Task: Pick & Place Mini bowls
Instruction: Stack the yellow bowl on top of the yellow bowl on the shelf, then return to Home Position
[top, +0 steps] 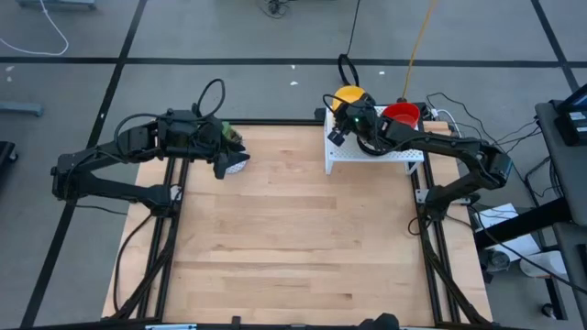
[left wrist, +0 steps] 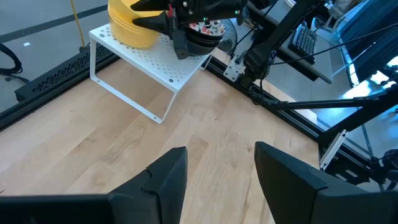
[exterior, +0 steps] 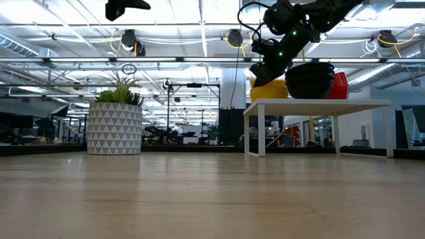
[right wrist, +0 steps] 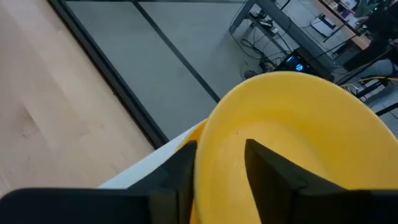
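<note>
The mini bowls are all parked up on a little white perforated shelf [top: 371,154] at the far right corner of the wooden table [top: 293,247]: a stack of yellow bowls [top: 348,95] at its left end, a stack of red bowls [top: 402,114] at the right, and a patterned bowl [left wrist: 208,29] squeezed in between, mostly hidden behind the arm from above.

The right gripper [right wrist: 217,165] is right on the yellow stack, one finger inside the top bowl and the other outside, so the rim sits between them. The fingers are slightly apart around that rim; can't tell if they're actually squeezing it yet. From table level the arm's wrist blocks little of the middle stack.

The left gripper [left wrist: 217,177] hangs above the table's far left side, fingers partly open, nothing in them, well apart from the shelf.

Below it there's a white pot with a triangle pattern and a green plant [exterior: 115,126], standing on the table's far left edge. Cables trail behind the shelf, off the table. The wood between pot and shelf is bare.
</note>
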You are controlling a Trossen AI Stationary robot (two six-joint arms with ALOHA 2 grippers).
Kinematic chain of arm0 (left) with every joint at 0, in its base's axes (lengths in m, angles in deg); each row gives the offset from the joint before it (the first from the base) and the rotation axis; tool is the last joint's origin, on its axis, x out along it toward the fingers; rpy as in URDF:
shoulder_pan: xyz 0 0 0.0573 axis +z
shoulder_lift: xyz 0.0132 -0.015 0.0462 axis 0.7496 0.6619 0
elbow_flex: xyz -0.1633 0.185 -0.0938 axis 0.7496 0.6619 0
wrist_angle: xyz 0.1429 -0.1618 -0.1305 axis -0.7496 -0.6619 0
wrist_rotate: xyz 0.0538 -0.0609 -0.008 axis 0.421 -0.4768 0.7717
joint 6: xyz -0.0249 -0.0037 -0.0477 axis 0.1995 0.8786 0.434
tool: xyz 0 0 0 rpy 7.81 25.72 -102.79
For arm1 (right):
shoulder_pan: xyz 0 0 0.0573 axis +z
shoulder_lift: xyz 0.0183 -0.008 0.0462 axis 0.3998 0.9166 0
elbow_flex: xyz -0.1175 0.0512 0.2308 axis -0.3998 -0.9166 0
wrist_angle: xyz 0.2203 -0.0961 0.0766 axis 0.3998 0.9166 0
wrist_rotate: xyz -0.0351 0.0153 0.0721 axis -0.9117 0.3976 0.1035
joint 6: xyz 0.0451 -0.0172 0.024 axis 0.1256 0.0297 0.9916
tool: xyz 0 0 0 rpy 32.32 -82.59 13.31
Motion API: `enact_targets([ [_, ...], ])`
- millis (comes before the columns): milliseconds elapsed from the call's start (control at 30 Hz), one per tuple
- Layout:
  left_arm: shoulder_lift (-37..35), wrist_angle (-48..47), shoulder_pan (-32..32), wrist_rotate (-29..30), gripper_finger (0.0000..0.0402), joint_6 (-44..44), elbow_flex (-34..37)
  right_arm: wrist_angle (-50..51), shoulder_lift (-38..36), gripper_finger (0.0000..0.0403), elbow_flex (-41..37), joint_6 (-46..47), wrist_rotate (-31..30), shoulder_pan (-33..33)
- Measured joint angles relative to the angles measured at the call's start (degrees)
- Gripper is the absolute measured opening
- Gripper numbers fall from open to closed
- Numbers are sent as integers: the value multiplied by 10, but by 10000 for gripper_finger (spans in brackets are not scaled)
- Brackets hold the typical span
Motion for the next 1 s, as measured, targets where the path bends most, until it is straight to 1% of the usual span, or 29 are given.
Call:
enact_targets([
  [133,0,0,0,0,189,0,0,-14,0,146,0,-2,0,0],
  [267,0,0,0,0,189,0,0,-42,-11,163,0,-3,1,0],
  [333,0,0,0,0,189,0,0,-59,-22,168,0,-4,1,0],
  [567,0,0,0,0,189,0,0,-59,-74,170,0,2,2,6],
  [733,0,0,0,0,189,0,0,-32,-121,166,0,-1,4,42],
  [900,0,0,0,0,189,0,0,37,-179,165,0,0,4,98],
  [1000,0,0,0,0,189,0,0,82,-219,165,0,23,5,133],
])
